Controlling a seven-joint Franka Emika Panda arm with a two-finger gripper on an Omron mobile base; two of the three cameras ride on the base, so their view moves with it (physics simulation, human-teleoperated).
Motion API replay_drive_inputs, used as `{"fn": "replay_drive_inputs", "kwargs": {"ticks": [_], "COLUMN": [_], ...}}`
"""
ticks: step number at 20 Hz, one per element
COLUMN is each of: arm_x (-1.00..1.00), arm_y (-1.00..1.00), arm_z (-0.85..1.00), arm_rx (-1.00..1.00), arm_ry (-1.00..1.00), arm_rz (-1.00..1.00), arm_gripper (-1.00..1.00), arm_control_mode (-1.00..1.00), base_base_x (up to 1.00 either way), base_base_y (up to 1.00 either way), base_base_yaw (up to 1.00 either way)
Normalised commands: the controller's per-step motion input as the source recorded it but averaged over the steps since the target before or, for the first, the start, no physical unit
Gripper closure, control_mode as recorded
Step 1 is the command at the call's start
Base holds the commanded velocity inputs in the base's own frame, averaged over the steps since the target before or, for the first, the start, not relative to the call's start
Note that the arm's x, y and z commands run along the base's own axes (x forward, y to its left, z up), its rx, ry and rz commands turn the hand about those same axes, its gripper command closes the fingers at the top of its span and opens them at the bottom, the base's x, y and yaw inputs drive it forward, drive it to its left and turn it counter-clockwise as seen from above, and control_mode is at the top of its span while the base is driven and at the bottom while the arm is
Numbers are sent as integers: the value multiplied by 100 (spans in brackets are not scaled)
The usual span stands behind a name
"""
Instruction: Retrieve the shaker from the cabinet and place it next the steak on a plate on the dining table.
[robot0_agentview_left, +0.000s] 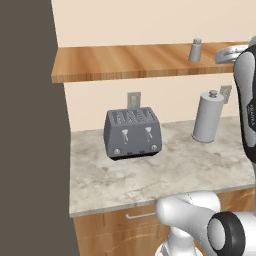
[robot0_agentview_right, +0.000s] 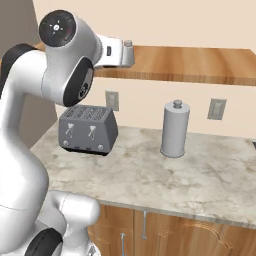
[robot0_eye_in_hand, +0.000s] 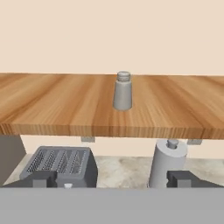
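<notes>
Shaker retrieval, items listed by size. Counter (robot0_agentview_left: 150, 175): marbled top along the wall, wooden cupboards below. Cabinet (robot0_agentview_left: 130, 62): brown wood-grain board above the counter, flat, front edge open along its whole length, with bare wood to either side of the shaker and wall behind. Toaster (robot0_agentview_left: 132, 132): dark grey, four slots, on the counter below the cabinet's left part. Canister (robot0_agentview_left: 207, 117): tall, grey, knobbed, on the counter almost under the shaker; not the target. Gripper (robot0_eye_in_hand: 112, 179): level with the cabinet's front edge, aimed straight at the shaker and well short of it, dark fingertips (robot0_eye_in_hand: 188, 178) spread wide with nothing between them. Shaker (robot0_eye_in_hand: 123, 92): small grey-silver cylinder, slightly tapered, ribbed rounded cap, standing upright on the cabinet, set back from the front edge and clear of everything else. Handling, judged: light, rigid, smooth-sided and probably slick, fairly steady given its wider foot; best taken across the body below the cap, where the sides run near straight. Approach room, judged: clear straight in over the front edge; the wall behind limits overshoot, and withdrawal should stay high enough to clear the edge and the canister's knob.
</notes>
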Motion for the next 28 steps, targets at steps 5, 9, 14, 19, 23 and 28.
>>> {"fn": "replay_drive_inputs", "kwargs": {"ticks": [5,9,14,19,23,28], "arm_x": [42,45,55,54,51,47], "arm_y": [-11,-9,-1,0,-1,-7], "arm_z": [3,0,0,0,0,0], "arm_rx": [0,0,0,0,0,0], "arm_ry": [0,-5,0,3,2,0], "arm_rz": [11,13,7,0,0,0], "arm_gripper": [-100,-100,-100,-100,-100,-100], "arm_control_mode": [-100,-100,-100,-100,-100,-100], "base_base_x": [0,0,0,0,0,0], "base_base_y": [0,0,0,0,0,0], "base_base_yaw": [0,0,0,0,0,0]}}
